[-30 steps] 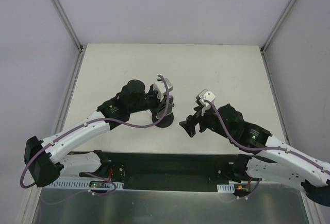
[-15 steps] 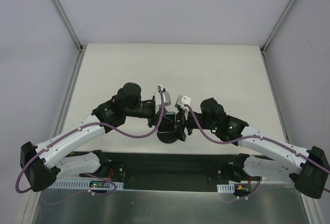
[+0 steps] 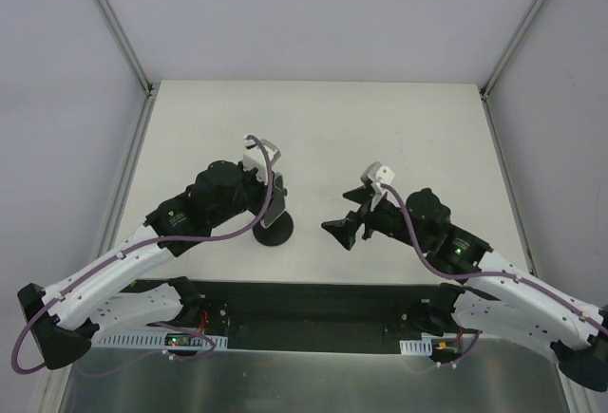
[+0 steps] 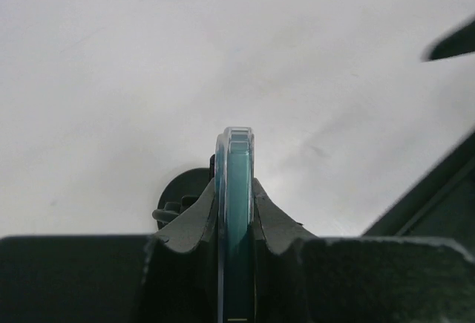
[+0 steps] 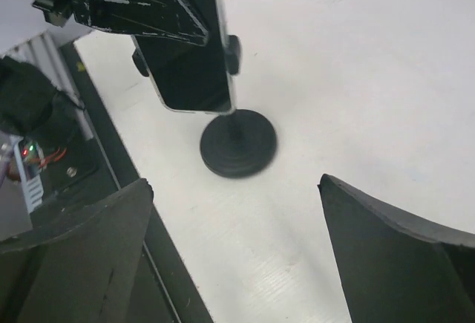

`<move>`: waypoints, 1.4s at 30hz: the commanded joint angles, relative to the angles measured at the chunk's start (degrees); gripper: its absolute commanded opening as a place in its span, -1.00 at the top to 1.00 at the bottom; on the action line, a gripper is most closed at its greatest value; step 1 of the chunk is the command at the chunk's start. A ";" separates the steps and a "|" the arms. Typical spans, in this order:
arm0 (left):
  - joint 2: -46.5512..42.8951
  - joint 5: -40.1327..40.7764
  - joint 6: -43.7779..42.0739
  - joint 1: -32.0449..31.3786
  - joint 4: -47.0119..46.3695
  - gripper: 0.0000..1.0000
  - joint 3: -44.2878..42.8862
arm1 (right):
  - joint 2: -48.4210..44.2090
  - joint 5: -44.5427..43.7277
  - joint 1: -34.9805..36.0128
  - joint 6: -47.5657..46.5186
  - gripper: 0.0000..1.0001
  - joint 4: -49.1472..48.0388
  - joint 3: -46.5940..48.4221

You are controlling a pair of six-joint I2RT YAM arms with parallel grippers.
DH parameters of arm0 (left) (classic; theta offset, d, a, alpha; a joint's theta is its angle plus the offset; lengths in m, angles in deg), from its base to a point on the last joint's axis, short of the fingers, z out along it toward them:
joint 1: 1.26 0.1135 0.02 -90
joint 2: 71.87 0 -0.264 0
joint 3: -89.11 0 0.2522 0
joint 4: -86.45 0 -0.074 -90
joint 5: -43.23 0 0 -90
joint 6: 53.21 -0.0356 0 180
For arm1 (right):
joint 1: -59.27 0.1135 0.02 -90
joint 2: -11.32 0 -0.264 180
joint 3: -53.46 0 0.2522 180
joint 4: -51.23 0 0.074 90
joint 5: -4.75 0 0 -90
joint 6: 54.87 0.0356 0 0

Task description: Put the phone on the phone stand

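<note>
The phone stands upright, its dark face towards the right wrist camera. My left gripper is shut on its upper part. The phone stand hangs right below it, above the white table: round disc base, thin stem, and clamp knobs showing at both side edges of the phone. In the left wrist view the phone is edge-on between the fingers, with the stand's base behind it. From above, my left gripper is over the stand. My right gripper is open and empty, to the right of the stand.
The black base strip with the arm mounts runs along the table's near edge, just in front of the stand. Frame posts stand at the far corners of the table.
My right gripper has drawn back to the right, away from the stand, and is open. My left gripper, the phone and the stand have shifted to the left.
</note>
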 commanded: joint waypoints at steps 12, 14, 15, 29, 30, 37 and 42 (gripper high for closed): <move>-2.59 45.29 30.81 24.33 34.73 1.00 -16.01 | -8.29 -9.54 -0.38 4.16 -0.93 7.29 -0.53; -0.41 53.38 36.87 26.27 40.53 1.00 -17.68 | -7.68 -9.54 -0.38 4.24 -0.93 7.29 -0.35; 0.48 55.75 39.51 26.89 46.57 1.00 -19.52 | -7.41 -7.72 -0.38 4.16 -0.93 7.30 -0.18; 9.26 65.79 59.49 51.41 54.36 1.00 -20.23 | -8.02 -6.47 -0.47 5.12 -0.93 7.21 -1.85; 10.14 65.79 60.01 53.16 54.45 1.00 -20.50 | -8.02 -6.47 -0.38 5.03 -0.93 7.64 -1.76; 12.70 65.53 67.13 57.22 55.41 1.00 -21.90 | -9.60 -7.69 -0.38 5.03 -0.93 9.40 -2.02; 13.93 67.81 69.87 57.30 56.20 1.00 -23.14 | -7.85 -7.43 -0.47 4.86 -0.93 9.84 -1.06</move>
